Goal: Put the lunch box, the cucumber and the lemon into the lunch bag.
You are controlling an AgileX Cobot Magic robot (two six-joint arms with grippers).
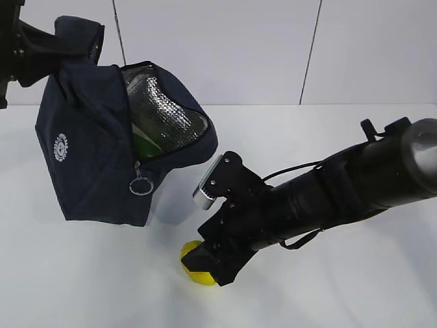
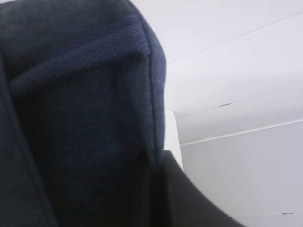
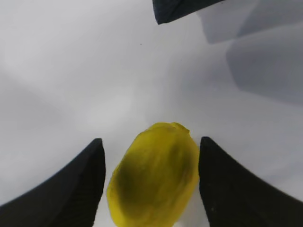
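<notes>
One bag, one lemon, two claws

One lunch bag (image 1: 92,157) with one ring pull (image 1: 141,185) and one round white logo (image 1: 61,147); one lemon (image 1: 193,264) between the right claw's (image 1: 205,263) fingers; one left claw (image 1: 41,44) at the bag's top; one white tabletop (image 1: 307,287).

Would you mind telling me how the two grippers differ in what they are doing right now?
The left gripper is raised, shut on the lunch bag fabric, holding it up; the right gripper is down at the table, jaws standing apart on either side of the lemon. The left one tilts the bag's mouth open; whether the right already presses the lemon is unclear. Both are black.
</notes>
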